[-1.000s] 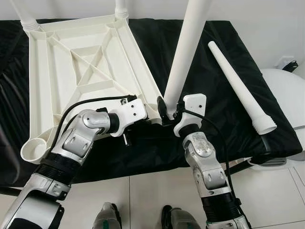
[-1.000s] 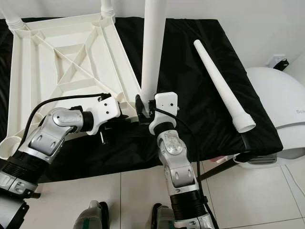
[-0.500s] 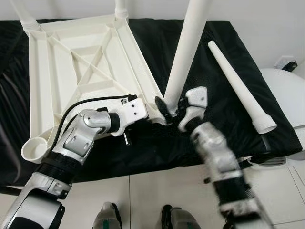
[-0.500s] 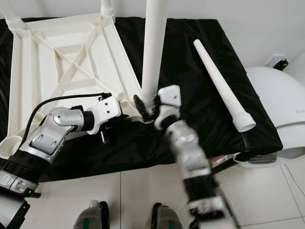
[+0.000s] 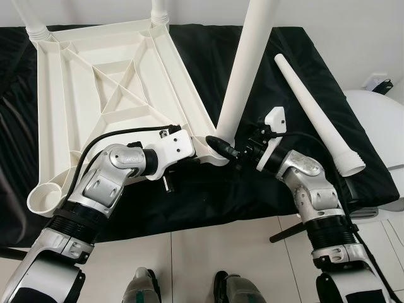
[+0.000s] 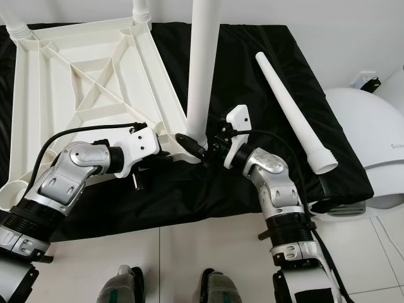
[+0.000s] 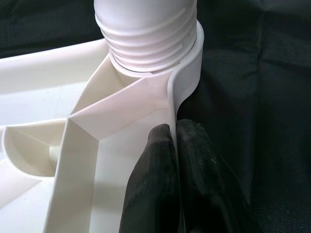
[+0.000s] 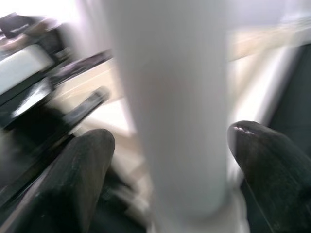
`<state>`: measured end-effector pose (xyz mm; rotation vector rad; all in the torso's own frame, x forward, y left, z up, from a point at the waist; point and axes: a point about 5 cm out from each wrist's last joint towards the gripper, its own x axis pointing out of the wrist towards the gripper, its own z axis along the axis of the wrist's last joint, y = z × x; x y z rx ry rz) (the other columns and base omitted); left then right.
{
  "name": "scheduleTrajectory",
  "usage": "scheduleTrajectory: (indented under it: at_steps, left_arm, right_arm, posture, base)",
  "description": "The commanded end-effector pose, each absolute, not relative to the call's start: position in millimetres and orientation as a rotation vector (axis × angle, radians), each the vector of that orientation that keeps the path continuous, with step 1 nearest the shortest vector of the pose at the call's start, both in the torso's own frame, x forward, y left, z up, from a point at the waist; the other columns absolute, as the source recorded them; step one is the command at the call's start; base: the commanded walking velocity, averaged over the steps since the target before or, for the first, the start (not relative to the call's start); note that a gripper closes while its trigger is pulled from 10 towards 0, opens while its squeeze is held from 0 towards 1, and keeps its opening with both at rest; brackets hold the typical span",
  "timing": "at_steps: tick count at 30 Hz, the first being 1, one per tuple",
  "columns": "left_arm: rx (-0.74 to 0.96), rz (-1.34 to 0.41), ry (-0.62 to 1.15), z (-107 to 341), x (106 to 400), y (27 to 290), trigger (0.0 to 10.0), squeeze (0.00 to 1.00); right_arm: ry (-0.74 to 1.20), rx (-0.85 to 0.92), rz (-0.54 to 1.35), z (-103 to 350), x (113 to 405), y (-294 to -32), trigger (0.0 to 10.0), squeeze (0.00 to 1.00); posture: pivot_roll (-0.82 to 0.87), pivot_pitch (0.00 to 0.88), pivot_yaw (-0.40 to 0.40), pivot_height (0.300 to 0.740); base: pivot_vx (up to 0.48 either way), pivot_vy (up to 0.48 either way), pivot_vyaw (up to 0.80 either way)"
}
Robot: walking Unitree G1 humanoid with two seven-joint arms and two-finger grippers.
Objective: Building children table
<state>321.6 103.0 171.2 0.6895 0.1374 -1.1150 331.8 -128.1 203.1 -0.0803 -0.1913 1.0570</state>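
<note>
A white plastic table top point(image 5: 113, 95) lies upside down on a black-covered surface point(image 5: 297, 164). A white leg point(image 5: 243, 76) stands upright in its near right corner socket point(image 7: 150, 39). My left gripper point(image 7: 176, 130) is shut on the table top's thin rim just beside that socket. My right gripper point(image 5: 225, 146) reaches in from the right at the leg's base. It is open, with one black finger point(image 8: 82, 165) on each side of the leg point(image 8: 170, 97). A loose leg point(image 5: 315, 113) lies on the cloth to the right. The near left socket point(image 5: 44, 199) is empty.
Two more legs point(image 5: 31, 19) point(image 5: 161, 9) stand in the far corners. A white rounded appliance point(image 5: 379, 126) sits past the surface's right edge, with a plug point(image 5: 384, 85) at the wall. Tiled floor and my feet point(image 5: 142, 287) lie below the front edge.
My right arm has swung out to the right, so its gripper now meets the leg's base from the side. The left gripper, table top and loose leg have stayed put.
</note>
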Motion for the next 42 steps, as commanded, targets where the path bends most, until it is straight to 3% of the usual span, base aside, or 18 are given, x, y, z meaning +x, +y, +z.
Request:
scheduleTrajectory:
  at_steps: [1,25,26,28,29,42]
  left_arm:
    - [0.677,-1.109,0.341,128.9,313.5,116.9,10.0,0.0]
    - [0.683,-1.114,0.343,128.3,311.6,116.6,10.0,0.0]
    - [0.682,-1.115,0.343,128.1,311.4,116.4,10.0,0.0]
    - [0.682,-1.115,0.343,128.1,311.4,116.4,10.0,0.0]
    - [0.682,-1.115,0.343,127.9,311.2,116.1,10.0,0.0]
    - [0.678,-1.115,0.342,127.2,309.6,115.6,10.0,0.0]
  right_arm:
    - [-0.182,-0.073,1.098,201.4,333.1,-129.8,10.0,0.0]
    - [-0.218,-0.124,1.119,199.6,359.5,-124.2,10.0,0.0]
    - [-0.221,-0.128,1.128,199.7,359.7,-124.5,3.6,0.0]
    - [-0.221,-0.128,1.128,199.7,359.7,-124.5,3.6,0.0]
    - [-0.222,-0.13,1.138,199.9,359.8,-125.0,0.0,0.0]
    - [-0.265,-0.132,1.162,205.5,357.6,-126.6,0.0,0.0]
  posture:
    - [0.09,0.204,-0.016,0.74]
    - [0.1,0.19,-0.008,0.74]
    - [0.1,0.186,-0.009,0.74]
    - [0.1,0.186,-0.009,0.74]
    - [0.1,0.185,-0.01,0.74]
    - [0.1,0.194,-0.02,0.74]
  base:
    - [0.0,0.0,0.0]
    - [0.0,0.0,0.0]
    - [0.0,0.0,0.0]
    - [0.0,0.0,0.0]
    - [0.0,0.0,0.0]
    - [0.0,0.0,0.0]
